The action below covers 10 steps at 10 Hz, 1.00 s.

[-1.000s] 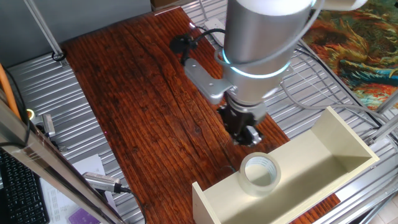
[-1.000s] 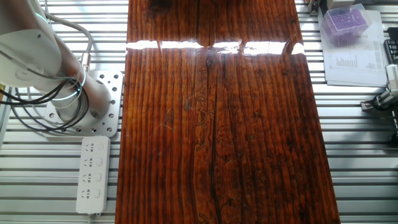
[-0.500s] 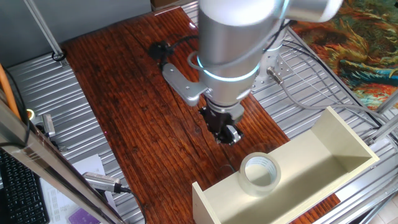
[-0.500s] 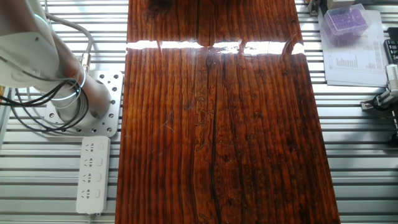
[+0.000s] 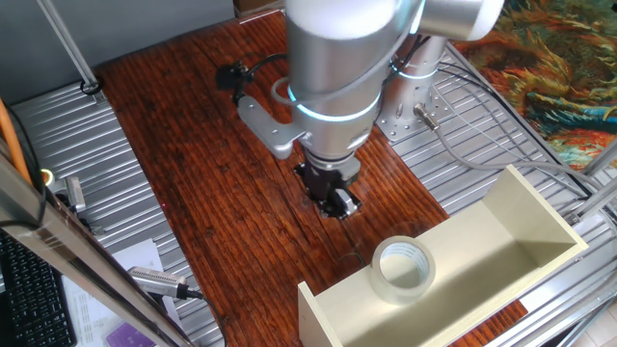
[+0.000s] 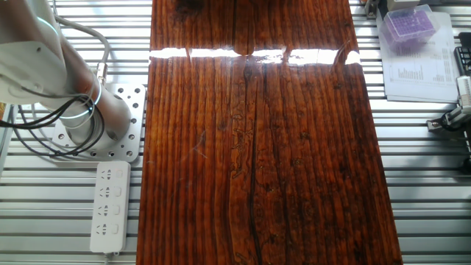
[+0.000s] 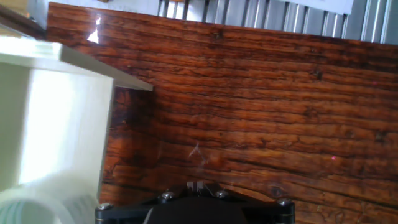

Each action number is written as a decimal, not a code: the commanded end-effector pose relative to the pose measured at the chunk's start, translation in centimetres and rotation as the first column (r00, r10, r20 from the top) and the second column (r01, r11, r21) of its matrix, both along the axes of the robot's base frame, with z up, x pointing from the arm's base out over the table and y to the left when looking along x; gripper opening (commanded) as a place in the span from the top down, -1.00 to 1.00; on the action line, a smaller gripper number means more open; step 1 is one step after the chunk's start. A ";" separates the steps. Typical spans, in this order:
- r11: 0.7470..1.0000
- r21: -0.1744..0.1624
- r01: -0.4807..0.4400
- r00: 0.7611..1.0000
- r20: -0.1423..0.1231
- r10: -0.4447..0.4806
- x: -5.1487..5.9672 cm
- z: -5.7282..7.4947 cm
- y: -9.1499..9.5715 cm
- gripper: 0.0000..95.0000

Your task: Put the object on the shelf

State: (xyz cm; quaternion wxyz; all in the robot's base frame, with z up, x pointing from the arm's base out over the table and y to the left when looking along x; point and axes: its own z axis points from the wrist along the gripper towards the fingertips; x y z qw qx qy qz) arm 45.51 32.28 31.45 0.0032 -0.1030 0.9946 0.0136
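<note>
The tape roll [image 5: 403, 270], a translucent whitish ring, lies flat on the near top board of the cream shelf [image 5: 525, 226] at the lower right of one fixed view. My gripper [image 5: 336, 203] hangs over the wooden board, up and to the left of the roll, apart from it. Its fingertips are together with nothing between them. In the hand view the shelf [image 7: 56, 124] fills the left side, part of the roll [image 7: 34, 208] shows at the bottom left, and my gripper [image 7: 196, 185] sits at the bottom edge. The other fixed view shows neither roll nor shelf.
The dark red wooden board [image 5: 212, 145] lies on a slatted metal table [image 5: 67, 145]. The arm's base [image 6: 81, 118] and a white power strip [image 6: 109, 206] are at the left of the other fixed view. A purple box on papers [image 6: 412, 26] is at its far right.
The arm has moved left, away from the shelf and over the board. The tape roll has stayed in place on the shelf.
</note>
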 end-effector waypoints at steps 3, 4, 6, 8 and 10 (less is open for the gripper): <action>0.985 -0.023 0.170 0.985 0.001 -0.170 0.0 0.0 0.1 1.00; 0.985 -0.026 0.170 0.985 0.002 -0.170 0.0 0.0 0.1 1.00; 0.989 -0.026 0.147 0.989 0.004 -0.147 0.2 -0.2 -0.5 1.00; 0.993 -0.024 0.114 0.994 0.004 -0.114 1.1 -0.8 -3.1 1.00; 0.995 -0.021 0.094 0.996 0.004 -0.094 2.2 -1.3 -5.2 1.00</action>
